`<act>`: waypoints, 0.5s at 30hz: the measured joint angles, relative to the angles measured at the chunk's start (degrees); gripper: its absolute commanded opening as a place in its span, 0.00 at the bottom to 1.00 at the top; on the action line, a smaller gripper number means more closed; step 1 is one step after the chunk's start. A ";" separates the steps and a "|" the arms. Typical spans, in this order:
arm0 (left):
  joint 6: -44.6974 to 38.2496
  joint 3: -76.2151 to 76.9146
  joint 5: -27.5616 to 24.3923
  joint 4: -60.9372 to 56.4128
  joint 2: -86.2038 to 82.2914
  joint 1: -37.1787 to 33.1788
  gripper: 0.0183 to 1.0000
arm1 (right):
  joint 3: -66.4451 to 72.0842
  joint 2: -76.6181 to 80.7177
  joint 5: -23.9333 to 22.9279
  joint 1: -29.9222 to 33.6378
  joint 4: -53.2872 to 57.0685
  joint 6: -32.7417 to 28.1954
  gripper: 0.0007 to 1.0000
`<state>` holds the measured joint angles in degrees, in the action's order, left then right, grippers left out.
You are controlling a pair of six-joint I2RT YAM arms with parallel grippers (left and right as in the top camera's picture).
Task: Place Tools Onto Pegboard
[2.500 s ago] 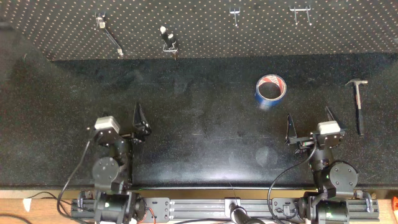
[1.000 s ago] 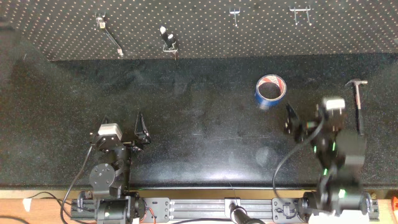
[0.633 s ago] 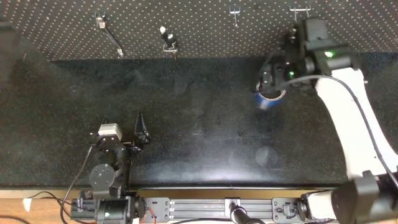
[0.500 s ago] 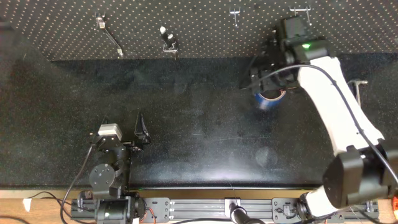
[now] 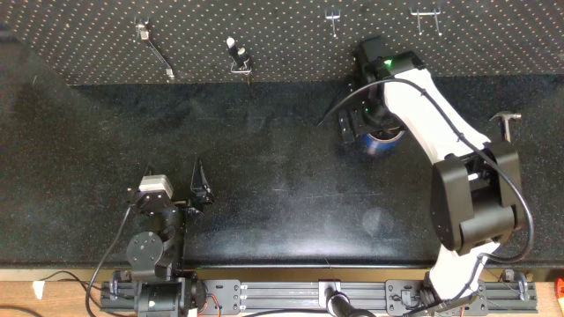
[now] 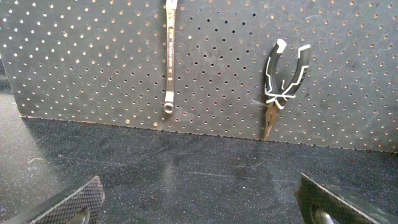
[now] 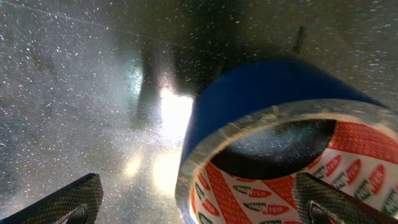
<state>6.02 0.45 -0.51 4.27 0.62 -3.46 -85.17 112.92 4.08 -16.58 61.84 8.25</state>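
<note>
the right gripper [image 7: 199, 196], jaws wide apart, hangs low over the blue roll of tape [image 7: 273, 106] sitting on the black speckled surface [image 7: 74, 74] near the perforated pegboard [image 5: 264, 35]. closing off-centre, a jaw could clip the rim and skid the roll away.

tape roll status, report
Right fingers open at tape roll, no grip yet. Left fingers open, near its base. Hammer on table, off to the side.

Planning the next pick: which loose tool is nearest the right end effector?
The blue tape roll, right at the right end effector; the hammer lies farther right.
</note>
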 measured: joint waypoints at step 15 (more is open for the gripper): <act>0.00 0.00 0.00 0.00 0.00 0.00 1.00 | -1.14 -0.44 -2.14 -0.09 -4.07 0.04 0.07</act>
<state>6.02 0.45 -0.51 4.27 0.62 -3.46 -86.30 112.49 1.93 -16.67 57.78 8.29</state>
